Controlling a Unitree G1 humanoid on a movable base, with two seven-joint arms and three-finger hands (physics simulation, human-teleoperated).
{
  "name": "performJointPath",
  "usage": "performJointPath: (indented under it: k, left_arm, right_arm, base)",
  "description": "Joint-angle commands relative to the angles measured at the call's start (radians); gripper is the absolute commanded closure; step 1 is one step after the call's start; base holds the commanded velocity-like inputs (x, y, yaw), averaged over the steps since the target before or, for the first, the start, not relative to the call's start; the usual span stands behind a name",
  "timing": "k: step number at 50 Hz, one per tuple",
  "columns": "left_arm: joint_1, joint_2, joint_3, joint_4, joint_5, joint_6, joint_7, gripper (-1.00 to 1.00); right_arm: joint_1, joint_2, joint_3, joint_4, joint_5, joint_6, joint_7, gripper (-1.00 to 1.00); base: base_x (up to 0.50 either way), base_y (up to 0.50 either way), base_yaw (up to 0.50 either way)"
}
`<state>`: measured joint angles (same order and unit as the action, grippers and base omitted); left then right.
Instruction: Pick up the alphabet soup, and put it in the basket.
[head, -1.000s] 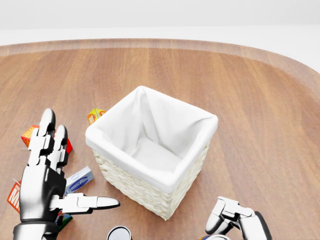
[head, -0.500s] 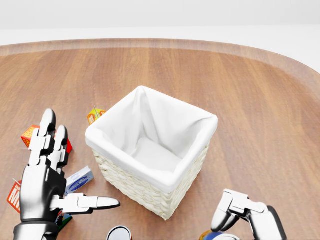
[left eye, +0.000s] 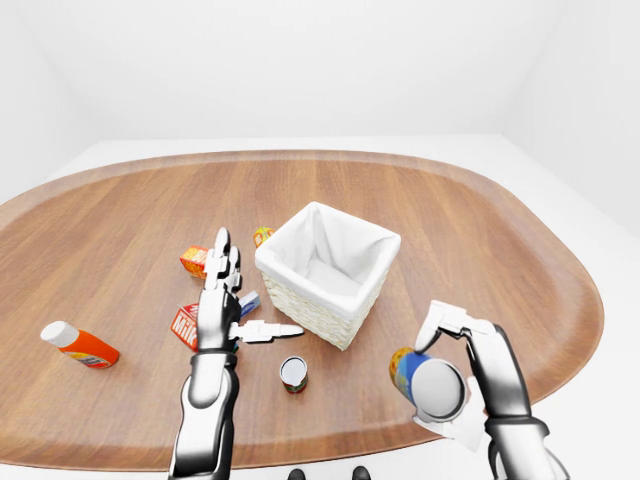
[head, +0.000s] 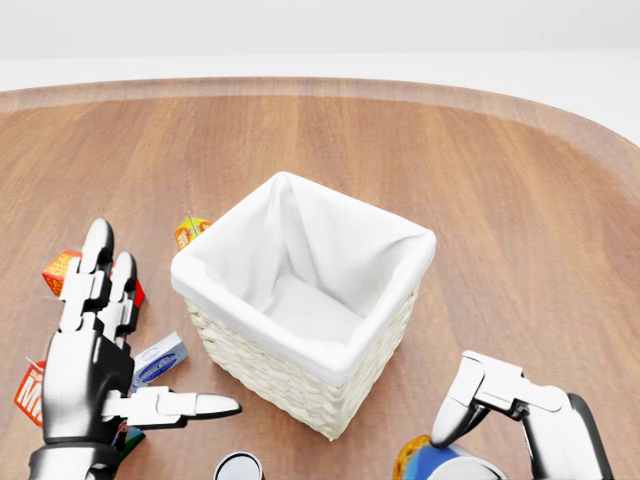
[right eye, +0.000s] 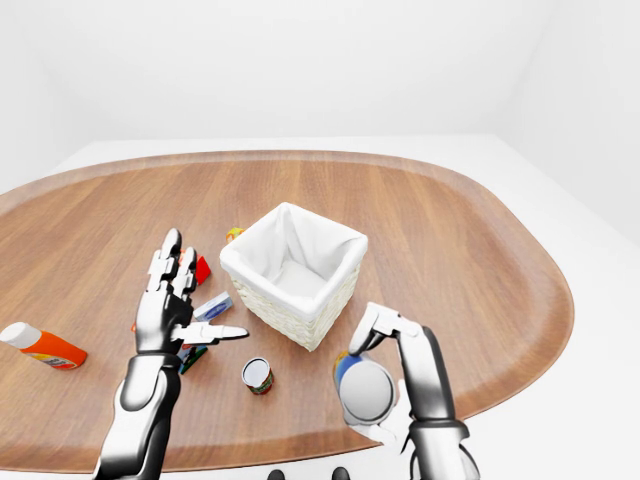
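Soup can clamped in the right hand, near and right of the basket

In the head view the alphabet soup (head: 440, 464) is cut off by the bottom edge, so only its blue and orange top rim is seen; its label cannot be read in any view. The right hand (head: 520, 420) is likewise cropped there. In the left-eye view the whole can (left eye: 425, 378) is shown, tilted with its grey end toward the camera, and the right hand (left eye: 470, 370) is seen closed round it, one finger arched over the top and the palm beneath. The can is held clear of the table (left eye: 480, 240), near and to the right of the basket (left eye: 327, 270), not over its opening.

The left hand (left eye: 225, 305) is held flat and spread, two fingers pointing far and the thumb pointing right toward the basket wall; nothing is gripped. Small cartons beneath it are partly hidden by the palm in the head view.

Only the eye views show the orange bottle (left eye: 80, 345) lying at the far left and the whole of the small can (left eye: 293, 374) standing near the table edge; in the head view just its rim is caught
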<state>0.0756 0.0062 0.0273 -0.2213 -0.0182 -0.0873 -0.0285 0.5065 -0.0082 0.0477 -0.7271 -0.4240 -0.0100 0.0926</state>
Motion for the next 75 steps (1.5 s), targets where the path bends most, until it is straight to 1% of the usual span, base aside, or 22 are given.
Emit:
performJointPath:
  k: [1, 3, 5, 6, 14, 22, 27, 32, 39, 40, 43, 45, 47, 49, 51, 54, 57, 63, 67, 70, 75]
  left_arm:
    - [-0.002, 0.000, -0.002, 0.012, 0.005, 0.000, 0.001, -1.00]
    - [-0.003, 0.000, -0.002, 0.012, 0.004, 0.000, 0.002, -1.00]
    - [-0.003, 0.000, 0.000, 0.013, 0.003, 0.000, 0.002, -1.00]
    - [-0.003, 0.000, -0.001, 0.012, 0.003, 0.000, 0.002, -1.00]
    - [-0.002, 0.000, -0.002, 0.013, 0.005, 0.000, 0.003, -1.00]
    - [-0.002, 0.000, -0.002, 0.015, 0.008, 0.000, 0.006, -1.00]
    - [-0.003, -0.001, -0.003, 0.019, 0.010, 0.000, 0.008, -1.00]
    - [-0.003, -0.001, -0.003, 0.023, 0.010, 0.000, 0.009, -1.00]
    - [-0.006, 0.000, -0.003, 0.029, 0.011, 0.000, 0.010, -1.00]
    - [-0.006, 0.000, -0.003, 0.031, 0.010, 0.000, 0.010, -1.00]
    - [-0.004, -0.001, -0.004, 0.025, 0.012, 0.000, 0.010, -1.00]
    - [-0.006, 0.000, -0.003, 0.031, 0.011, 0.000, 0.009, -1.00]
    - [-0.007, 0.000, -0.003, 0.032, 0.010, 0.000, 0.009, -1.00]
    - [-0.004, 0.000, -0.003, 0.025, 0.011, 0.000, 0.008, -1.00]
    - [-0.007, 0.000, -0.002, 0.030, 0.011, 0.000, 0.009, -1.00]
    - [-0.005, 0.000, -0.004, 0.027, 0.011, 0.000, 0.008, -1.00]
    - [-0.003, -0.001, -0.005, 0.024, 0.012, 0.000, 0.008, -1.00]
    - [-0.001, -0.001, -0.008, 0.021, 0.014, 0.000, 0.009, -1.00]
    - [-0.003, -0.001, -0.006, 0.023, 0.012, 0.000, 0.008, -1.00]
    - [-0.003, -0.001, -0.007, 0.022, 0.013, 0.000, 0.008, -1.00]
    - [-0.007, 0.000, -0.004, 0.031, 0.010, 0.000, 0.006, -1.00]
  right_arm:
    - [0.000, -0.001, 0.029, -0.103, 0.030, 0.040, -0.034, 1.00]
    - [-0.013, -0.003, 0.044, -0.137, 0.021, 0.074, -0.033, 1.00]
    - [-0.020, -0.011, 0.059, -0.155, 0.000, 0.092, -0.040, 1.00]
    - [-0.020, -0.014, 0.062, -0.160, -0.001, 0.096, -0.042, 1.00]
    - [-0.034, -0.018, 0.064, -0.235, 0.006, 0.097, -0.033, 1.00]
    - [-0.072, -0.010, 0.073, -0.294, -0.026, 0.097, -0.040, 1.00]
    - [-0.113, -0.008, 0.099, -0.312, -0.080, 0.097, -0.060, 1.00]
    - [-0.173, -0.013, 0.133, -0.316, -0.130, 0.097, -0.058, 1.00]
    - [-0.297, 0.056, 0.139, -0.320, -0.218, 0.097, 0.030, 1.00]
    - [-0.332, 0.074, 0.138, -0.320, -0.238, 0.097, 0.056, 1.00]
    - [-0.383, 0.091, 0.143, -0.320, -0.279, 0.097, 0.093, 1.00]
    - [-0.415, 0.093, 0.156, -0.320, -0.295, 0.097, 0.105, 1.00]
    - [-0.461, 0.070, 0.173, -0.308, -0.313, 0.097, 0.103, 1.00]
    - [-0.517, 0.063, 0.188, -0.281, -0.336, 0.097, 0.110, 1.00]
    - [-0.560, 0.066, 0.190, -0.263, -0.354, 0.097, 0.124, 1.00]
    - [-0.622, 0.075, 0.176, -0.233, -0.362, 0.097, 0.149, 1.00]
    - [-0.663, 0.081, 0.154, -0.187, -0.341, 0.097, 0.148, 1.00]
    - [-0.739, 0.083, 0.137, -0.106, -0.331, 0.097, 0.145, 1.00]
    - [-0.819, 0.091, 0.138, -0.023, -0.352, 0.097, 0.150, 1.00]
    - [-0.861, 0.098, 0.127, 0.028, -0.351, 0.097, 0.149, 1.00]
    - [-0.969, 0.094, 0.101, 0.142, -0.360, 0.097, 0.156, 1.00]
  base:
    - [0.00, 0.00, 0.00]
    - [0.00, 0.00, 0.00]
    - [0.00, 0.00, 0.00]
    - [0.00, 0.00, 0.00]
    - [0.00, 0.00, 0.00]
    - [0.00, 0.00, 0.00]
    - [0.00, 0.00, 0.00]
    - [0.00, 0.00, 0.00]
    - [0.00, 0.00, 0.00]
    - [0.00, 0.00, 0.00]
    - [0.00, 0.00, 0.00]
    - [0.00, 0.00, 0.00]
    - [0.00, 0.00, 0.00]
    - [0.00, 0.00, 0.00]
    - [0.00, 0.00, 0.00]
    - [0.00, 0.00, 0.00]
    - [0.00, 0.00, 0.00]
    - [0.00, 0.00, 0.00]
    - [0.00, 0.00, 0.00]
    - [0.00, 0.00, 0.00]
    - [0.00, 0.00, 0.00]
